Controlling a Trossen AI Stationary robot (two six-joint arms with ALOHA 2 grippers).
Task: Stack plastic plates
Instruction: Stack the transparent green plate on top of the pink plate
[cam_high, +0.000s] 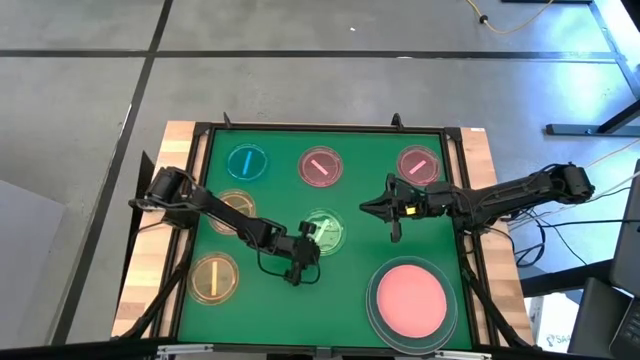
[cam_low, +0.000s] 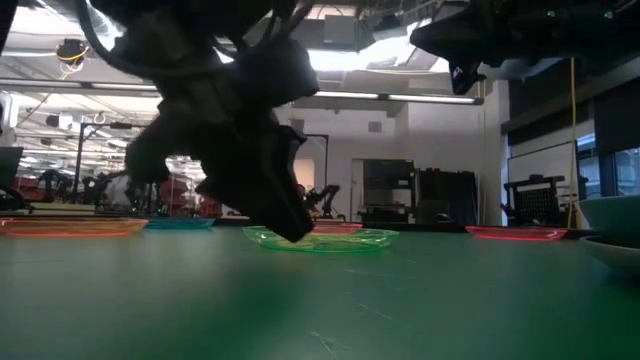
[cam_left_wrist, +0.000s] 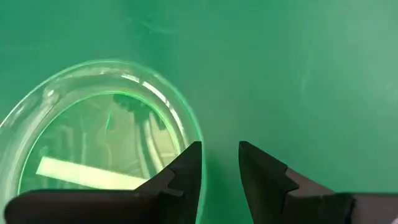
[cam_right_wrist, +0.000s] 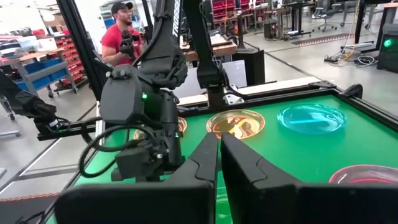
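The small green striped plate (cam_high: 327, 230) (cam_left_wrist: 93, 137) lies flat on the green mat near the middle. My left gripper (cam_high: 308, 243) (cam_left_wrist: 221, 152) is low at the plate's edge nearest the left arm, open by a narrow gap, with one finger over the rim and the other outside it. My right gripper (cam_high: 380, 208) (cam_right_wrist: 219, 146) hovers shut, above the mat to the right of the green plate. The large pink plate (cam_high: 410, 300) sits on grey plates at the near right. Blue (cam_high: 247, 162), two pink (cam_high: 320, 167) (cam_high: 418, 165) and two amber (cam_high: 213, 277) (cam_high: 236, 204) small plates lie apart. My left gripper comes at the green plate slanting down from the table's left. One finger (cam_left_wrist: 186, 167) lies over the plate's rim (cam_left_wrist: 184, 127); the other stands outside on the mat side. Whether either touches the plate, I cannot tell. The plate lies flat on the mat.
A black frame (cam_high: 320, 128) borders the green mat. The left arm (cam_high: 215, 208) crosses over one amber plate. Free mat lies between the green plate and the large pink plate. A person (cam_right_wrist: 121, 37) stands beyond the table in the right wrist view.
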